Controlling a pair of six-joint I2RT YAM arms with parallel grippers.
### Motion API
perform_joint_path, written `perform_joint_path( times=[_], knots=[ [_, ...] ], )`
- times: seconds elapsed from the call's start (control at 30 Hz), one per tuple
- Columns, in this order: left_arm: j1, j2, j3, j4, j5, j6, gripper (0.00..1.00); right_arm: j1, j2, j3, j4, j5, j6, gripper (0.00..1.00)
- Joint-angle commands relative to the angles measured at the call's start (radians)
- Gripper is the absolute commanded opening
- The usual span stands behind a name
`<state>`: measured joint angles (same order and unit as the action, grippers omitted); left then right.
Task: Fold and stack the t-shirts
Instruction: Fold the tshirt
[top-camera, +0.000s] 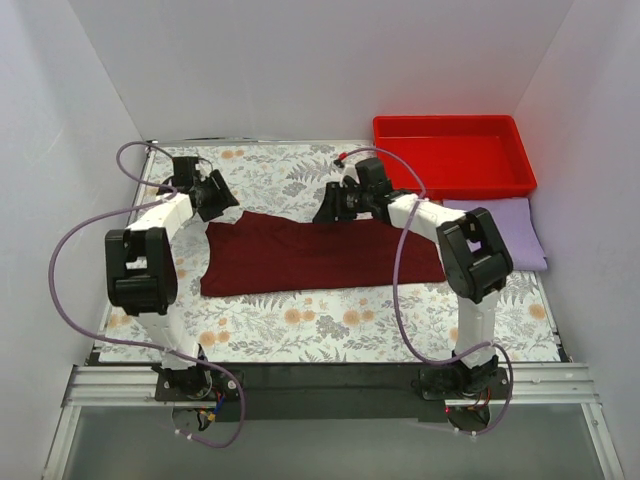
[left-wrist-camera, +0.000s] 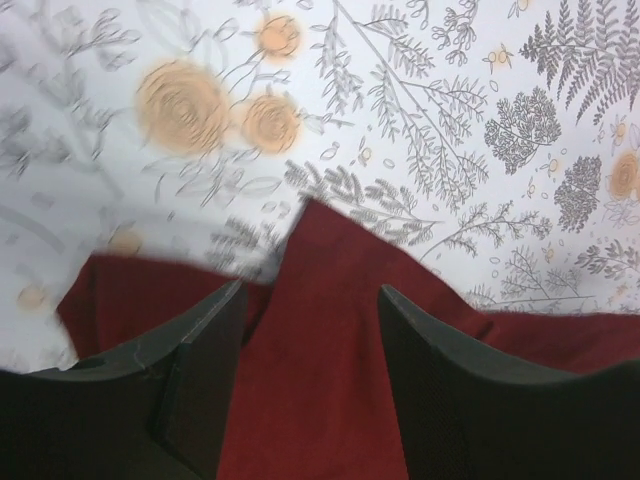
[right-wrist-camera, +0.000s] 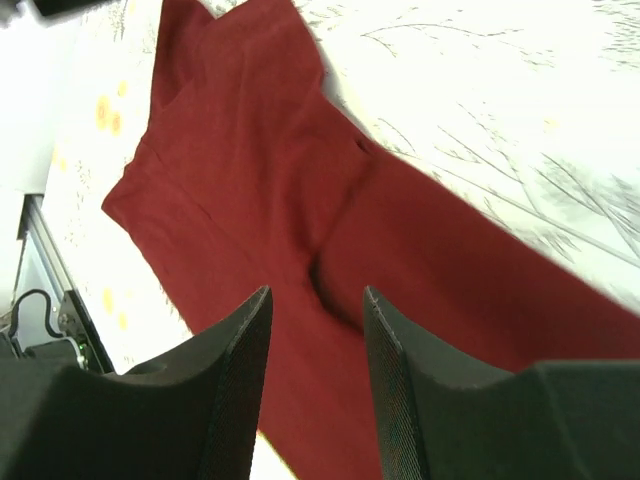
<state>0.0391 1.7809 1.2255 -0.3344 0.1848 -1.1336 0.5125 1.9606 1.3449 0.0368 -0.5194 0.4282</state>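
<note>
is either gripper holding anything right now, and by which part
Nothing is held. The left gripper and the right gripper both stand open above the dark maroon cloth t-shirt, with no fabric pinched in either.

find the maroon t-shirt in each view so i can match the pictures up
Top external: the maroon t-shirt lies spread across the middle of the table.
Left wrist: it fills the lower middle, with one corner pointing up.
Right wrist: it runs from the top left to the lower right.
Shared landmark: the floral tablecloth under it, seen in all three.
</note>
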Motion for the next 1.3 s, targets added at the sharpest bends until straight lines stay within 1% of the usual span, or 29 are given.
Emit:
perform_joint_path(
  times=[0.0,0.07,0.1,0.23,0.27,0.33,0.57,0.63,0.67,0.7,0.77,0.8,0.83,1.07,1.17,1.27],
  knots=[
    [-0.019,0.083,0.104,0.025,0.047,0.093,0.53,0.035,0.087,0.106,0.046,-0.040,0.033,0.47],
    [-0.021,0.147,0.155,0.021,0.045,0.098,0.49,0.044,0.153,0.158,0.064,-0.039,0.049,0.47],
    [-0.022,0.164,0.170,0.021,0.057,0.103,0.43,0.050,0.173,0.175,0.067,-0.039,0.064,0.47],
    [-0.025,0.232,0.218,0.021,0.065,0.124,0.41,0.060,0.274,0.253,0.075,-0.050,0.096,0.47],
    [-0.057,0.251,0.230,0.018,0.067,0.130,0.41,0.058,0.288,0.272,0.078,-0.050,0.106,0.47],
    [-0.061,0.270,0.239,0.015,0.085,0.132,0.41,0.061,0.319,0.287,0.086,-0.048,0.119,0.47],
    [-0.065,0.318,0.247,0.012,0.110,0.121,0.40,0.063,0.379,0.336,0.091,-0.051,0.142,0.46],
    [-0.067,0.325,0.243,0.011,0.117,0.113,0.40,0.063,0.393,0.349,0.094,-0.057,0.145,0.45],
    [-0.071,0.327,0.241,0.011,0.119,0.113,0.39,0.061,0.394,0.349,0.094,-0.059,0.149,0.44],
    [-0.073,0.331,0.239,0.008,0.116,0.112,0.35,0.063,0.396,0.350,0.094,-0.060,0.150,0.44],
    [-0.079,0.333,0.236,0.002,0.108,0.117,0.34,0.063,0.394,0.352,0.097,-0.067,0.153,0.42],
    [-0.082,0.334,0.235,-0.002,0.107,0.115,0.30,0.064,0.393,0.352,0.098,-0.070,0.152,0.41],
    [-0.084,0.334,0.233,-0.005,0.105,0.118,0.29,0.064,0.389,0.352,0.098,-0.073,0.153,0.40],
    [-0.088,0.337,0.239,-0.020,0.048,0.118,0.29,0.066,0.385,0.356,0.103,-0.082,0.153,0.33],
    [-0.090,0.336,0.239,-0.026,0.009,0.121,0.34,0.066,0.385,0.356,0.103,-0.085,0.156,0.31],
    [-0.099,0.342,0.239,-0.028,-0.030,0.146,0.34,0.066,0.389,0.355,0.104,-0.087,0.158,0.29]
  ],
)
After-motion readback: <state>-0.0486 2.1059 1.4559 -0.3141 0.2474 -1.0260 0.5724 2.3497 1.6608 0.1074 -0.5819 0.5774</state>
